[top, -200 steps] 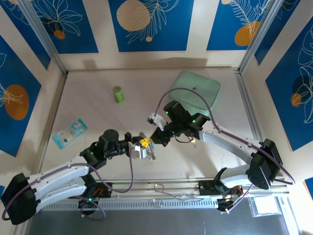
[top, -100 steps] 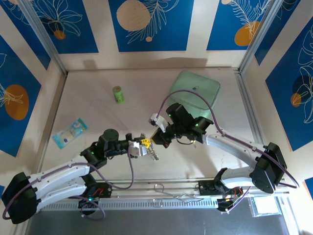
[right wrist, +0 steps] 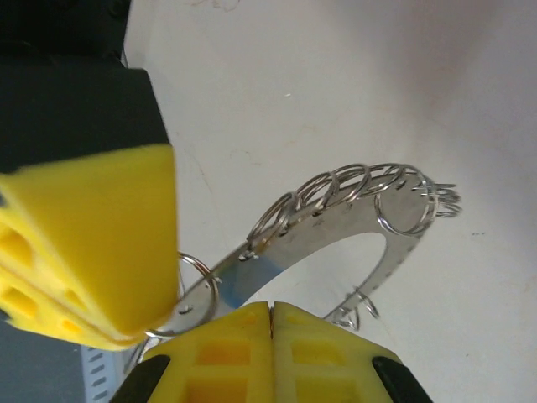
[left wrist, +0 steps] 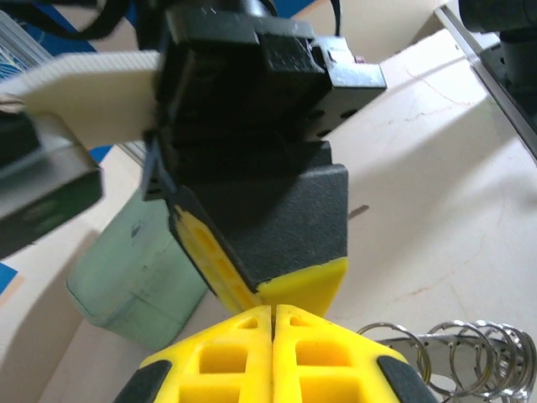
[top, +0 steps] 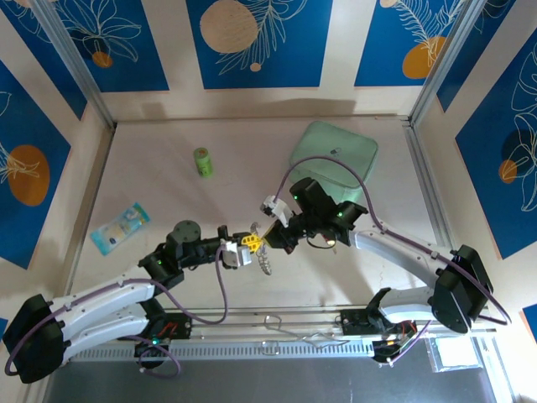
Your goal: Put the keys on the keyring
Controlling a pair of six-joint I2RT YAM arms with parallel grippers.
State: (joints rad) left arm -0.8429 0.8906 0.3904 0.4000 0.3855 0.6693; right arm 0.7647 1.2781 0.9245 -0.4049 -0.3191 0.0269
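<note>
Left claw (top: 248,244) clamps one end of the spiky keyring (right wrist: 329,228), holding it above the tabletop (top: 168,210), likely for threading; right claw (top: 270,238), pads together, meets it tip-to-tip

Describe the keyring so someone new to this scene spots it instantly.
On the table, look to the middle, where the left gripper and right gripper meet tip to tip. The keyring is right there: a flat, curved silvery band punched with holes and strung with many small wire loops, unlike the plain green cylinder at the back.
</note>
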